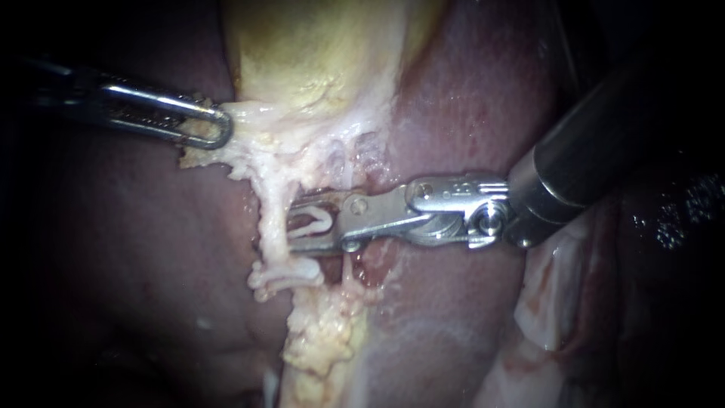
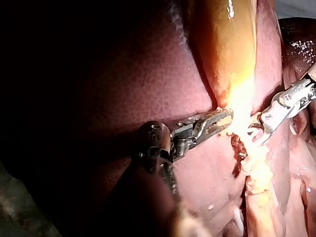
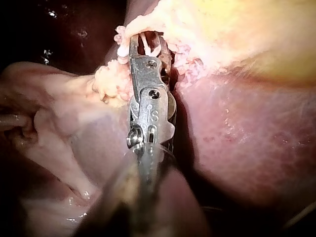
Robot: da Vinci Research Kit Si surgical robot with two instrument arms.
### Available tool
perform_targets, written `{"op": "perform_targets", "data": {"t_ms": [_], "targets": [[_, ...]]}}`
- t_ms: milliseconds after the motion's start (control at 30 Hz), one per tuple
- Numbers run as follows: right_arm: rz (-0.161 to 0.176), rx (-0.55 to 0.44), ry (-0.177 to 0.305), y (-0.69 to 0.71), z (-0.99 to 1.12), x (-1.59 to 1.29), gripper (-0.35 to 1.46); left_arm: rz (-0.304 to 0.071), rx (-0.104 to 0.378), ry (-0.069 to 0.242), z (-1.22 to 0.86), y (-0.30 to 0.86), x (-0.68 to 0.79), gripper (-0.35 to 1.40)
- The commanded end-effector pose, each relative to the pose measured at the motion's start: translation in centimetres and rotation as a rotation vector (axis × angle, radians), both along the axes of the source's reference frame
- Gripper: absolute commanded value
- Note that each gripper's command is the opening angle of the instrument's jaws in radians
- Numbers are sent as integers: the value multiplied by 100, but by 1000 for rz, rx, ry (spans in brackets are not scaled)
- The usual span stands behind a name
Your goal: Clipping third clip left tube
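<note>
Left instrument: a slender metal shaft ending in slotted jaws, the left instrument (image 1: 215, 127) is closed on pale fatty tissue (image 1: 249, 121) at the foot of the yellow-green gallbladder (image 1: 302, 53).
Right instrument: the silver, hinged right instrument (image 1: 302, 224) is laid across the dark red liver (image 1: 136, 227). Its jaws are held narrowly apart, clamped on a small white clip (image 1: 317, 221) loaded between them.
Left tube: the pale, stringy left tube (image 1: 270, 200) runs down from the gallbladder's neck and is crossed by the jaw tips. Whether it is fully inside the clip cannot be told.
Seated clip: one white seated clip (image 1: 291, 273) is seen across the tube, just below the jaws.
Step judged: the clip appears to be positioned but not yet squeezed closed.
Risk, partial bite: if only part of the tube is enclosed, the clip could slip off or leave the tube unsealed.
Risk, crowding: a clip closed too near the seated clip could be fouled by it.
Risk, traction: if the left hold is lost, the tube could slacken and drop out of the jaws; if it is pulled too hard, the thin tissue could be torn.
</note>
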State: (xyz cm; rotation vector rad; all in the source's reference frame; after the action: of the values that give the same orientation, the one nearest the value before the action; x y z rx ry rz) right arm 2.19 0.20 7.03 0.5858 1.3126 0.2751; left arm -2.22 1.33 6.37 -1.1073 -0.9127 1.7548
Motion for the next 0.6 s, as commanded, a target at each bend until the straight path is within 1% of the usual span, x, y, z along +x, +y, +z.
{"op": "perform_targets", "data": {"t_ms": [33, 133, 333, 600], "targets": [[2, 0, -1, 1, -1, -2, 15, 0, 0, 0, 0, 0, 0, -35], [-1, 2, 2, 4, -2, -9, 24, 0, 0, 0, -1, -1, 1, -35], [-9, 9, 8, 15, -4, -28, 38, 1, 0, -1, -2, -1, 2, -35], [-16, 43, 13, 21, -8, -58, 44, 2, 1, -2, -2, 0, 4, -35]]}}
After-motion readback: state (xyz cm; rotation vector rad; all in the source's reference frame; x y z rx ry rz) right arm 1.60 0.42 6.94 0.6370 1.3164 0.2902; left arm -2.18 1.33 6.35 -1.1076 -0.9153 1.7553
